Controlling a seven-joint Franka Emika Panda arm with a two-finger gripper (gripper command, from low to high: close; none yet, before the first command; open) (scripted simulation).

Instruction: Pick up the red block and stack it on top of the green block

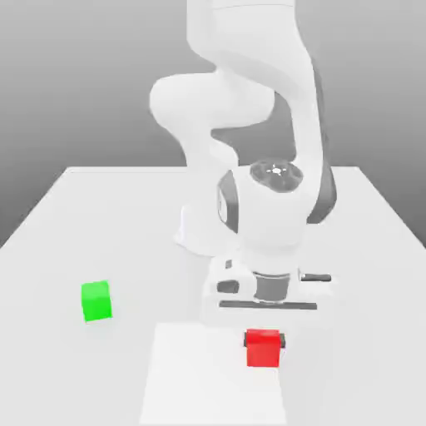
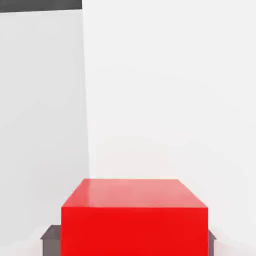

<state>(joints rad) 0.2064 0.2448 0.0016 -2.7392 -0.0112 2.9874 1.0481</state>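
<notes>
Red block (image 2: 134, 217): nearest item in the hand view, a plain matte cube, top face and one side face visible. Dark finger pads (image 2: 50, 240) press against it on both flanks, low on its sides. In the exterior view the same red block (image 1: 263, 348) sits directly beneath the arm's hand, above a brighter white rectangular patch (image 1: 212, 374) on the table; whether it rests on the surface or hangs just clear of it cannot be told.

Tool (image 1: 265, 339): pinching the red block between its two fingers; a dark finger edge shows at the block's side toward the exterior view's right. Hand points straight down.

Green block (image 1: 96, 300): plain matte cube, standing alone on the table (image 1: 75, 225), well apart from the red block, toward the exterior view's left and slightly farther from the camera. Nothing touches it.

Arm (image 1: 250, 125): white, glossy, rising from the table's far middle and folding forward over the red block.

Table: flat, white, matte; grey backdrop behind.
</notes>
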